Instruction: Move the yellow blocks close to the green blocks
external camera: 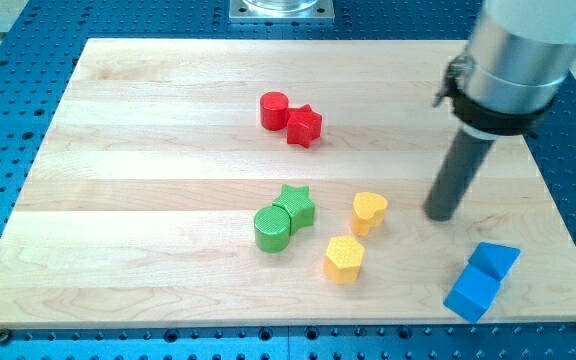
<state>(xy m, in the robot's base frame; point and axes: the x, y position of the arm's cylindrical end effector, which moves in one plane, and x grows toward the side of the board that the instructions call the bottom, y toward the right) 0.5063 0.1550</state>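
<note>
A green cylinder (272, 228) and a green star (296, 206) touch each other near the middle of the wooden board (148, 150). A yellow heart-shaped block (369, 212) stands just to the right of the green star. A yellow hexagonal block (344, 259) lies below it, to the lower right of the green cylinder. My tip (440, 214) rests on the board to the right of the yellow heart, a short gap away, not touching it.
A red cylinder (274, 110) and a red star (304, 126) touch each other near the view's top centre. Two blue blocks (493, 262) (471, 294) sit together at the lower right corner. The arm's silver body (518, 60) hangs over the upper right.
</note>
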